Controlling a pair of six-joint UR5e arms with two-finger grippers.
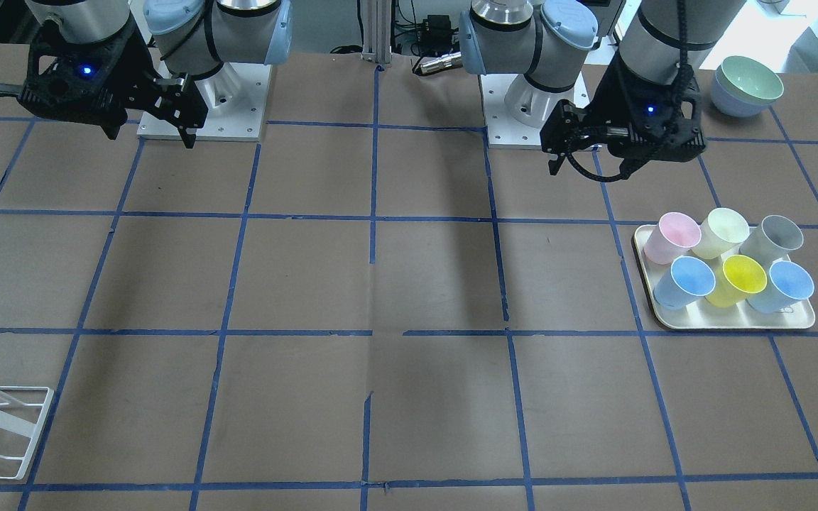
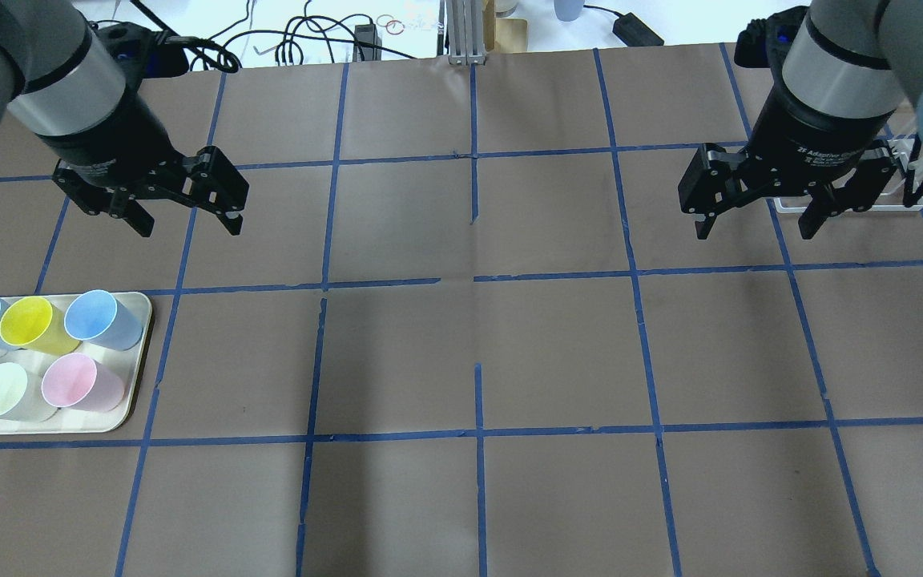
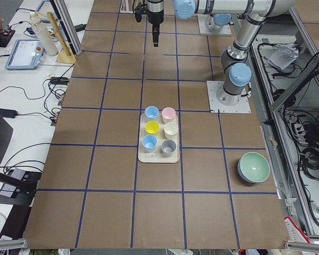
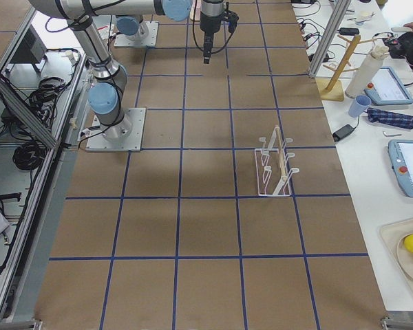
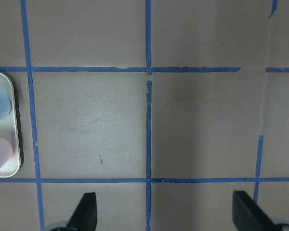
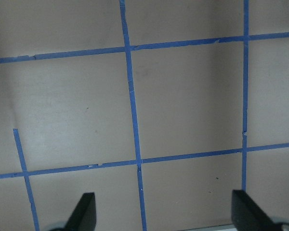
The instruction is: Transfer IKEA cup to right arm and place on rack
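Flanking the IKEA cup (image 1: pixel 739 278), blue cups (image 1: pixel 686 282) crowd the tray (image 1: pixel 735 320).

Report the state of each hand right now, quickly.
Left hand: open, holding nothing.
Right hand: open, holding nothing.

left silver arm with pale blue joint caps (image 2: pixel 69 80): wrist pointing down | left black two-finger gripper (image 2: pixel 189 226): jaws spread wide | right silver arm with pale blue joint caps (image 2: pixel 838 72): wrist pointing down | right black two-finger gripper (image 2: pixel 754 231): jaws spread wide | grippers well apart
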